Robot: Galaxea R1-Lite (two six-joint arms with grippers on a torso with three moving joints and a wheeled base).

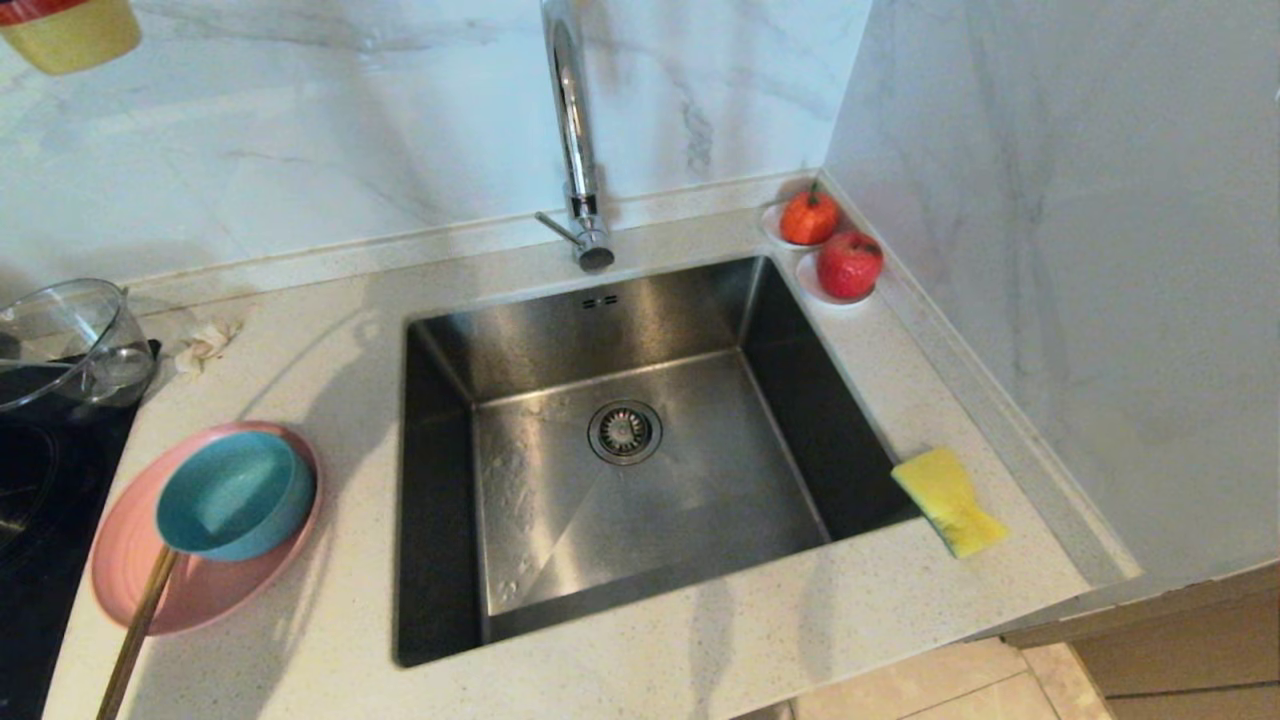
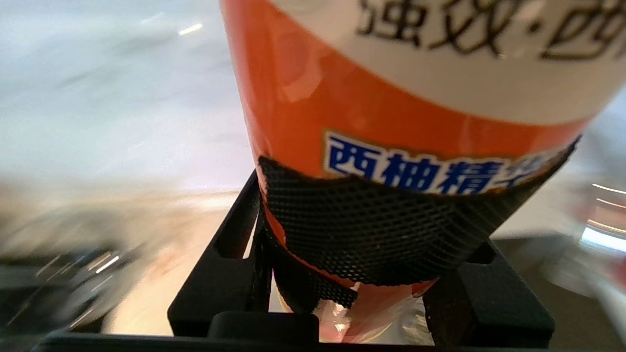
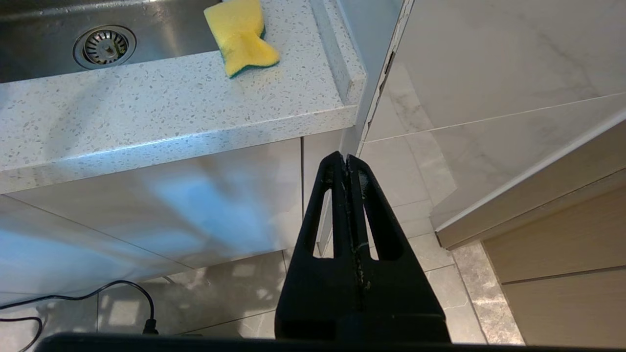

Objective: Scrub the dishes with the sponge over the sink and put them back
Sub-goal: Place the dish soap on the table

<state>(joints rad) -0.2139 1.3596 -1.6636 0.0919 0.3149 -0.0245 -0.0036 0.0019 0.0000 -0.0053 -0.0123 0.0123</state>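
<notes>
You are getting bright, even daylight in the head view, with soft shadows lying across the countertop beside the plate and along the near wall of the sink. The faucet is throwing sharp glare, and the basin floor is shining in pale streaks. In the left wrist view the background is smearing into heavy motion blur, while the orange bottle is sitting too close and showing soft, slightly defocused lettering. The right wrist view is staying crisp, with a bluish reflection glowing on the cabinet front.
</notes>
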